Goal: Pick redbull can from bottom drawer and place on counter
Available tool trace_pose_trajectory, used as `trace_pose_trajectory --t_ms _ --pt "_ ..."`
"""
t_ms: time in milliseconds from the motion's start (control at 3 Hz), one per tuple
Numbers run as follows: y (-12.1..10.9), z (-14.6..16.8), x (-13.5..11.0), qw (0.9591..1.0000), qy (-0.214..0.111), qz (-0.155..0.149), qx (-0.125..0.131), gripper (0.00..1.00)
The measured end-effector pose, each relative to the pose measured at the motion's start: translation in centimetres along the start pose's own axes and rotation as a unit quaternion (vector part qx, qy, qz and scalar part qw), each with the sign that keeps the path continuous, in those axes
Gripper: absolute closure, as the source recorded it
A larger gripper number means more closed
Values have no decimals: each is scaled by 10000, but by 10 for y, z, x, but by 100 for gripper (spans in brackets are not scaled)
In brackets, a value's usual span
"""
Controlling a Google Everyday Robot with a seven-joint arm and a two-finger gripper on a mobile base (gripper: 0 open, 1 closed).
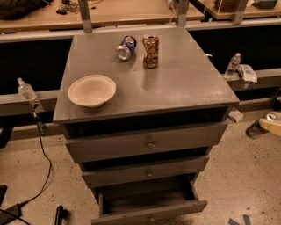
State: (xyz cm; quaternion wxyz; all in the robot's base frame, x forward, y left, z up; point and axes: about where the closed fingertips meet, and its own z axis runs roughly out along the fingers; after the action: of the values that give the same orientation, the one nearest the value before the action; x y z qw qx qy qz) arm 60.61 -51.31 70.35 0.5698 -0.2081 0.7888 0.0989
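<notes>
The bottom drawer of the grey cabinet is pulled open, and the part of its inside that shows is dark and holds no can. The redbull can is not clearly in view. The counter carries a dented brown-gold can standing upright and a short blue can lying on its side. My gripper is at the right edge of the view, low beside the cabinet and right of the top drawer. A small silver round thing sits by it; I cannot tell what it is.
A pale bowl sits on the counter's front left. The two upper drawers are slightly open. A plastic bottle stands right of the cabinet and another to the left. A black cable runs over the speckled floor. Tan desks stand behind.
</notes>
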Motion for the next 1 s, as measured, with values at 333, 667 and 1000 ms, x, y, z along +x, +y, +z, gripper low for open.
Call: trace_pose_trajectory --t_ms 333,667,1000 --pt "-26 -13 -56 9994 9 -345 58 100" --pt "-45 -26 -107 9973 48 -726 81 100" --pt "-49 -24 -157 9931 51 -1174 15 100"
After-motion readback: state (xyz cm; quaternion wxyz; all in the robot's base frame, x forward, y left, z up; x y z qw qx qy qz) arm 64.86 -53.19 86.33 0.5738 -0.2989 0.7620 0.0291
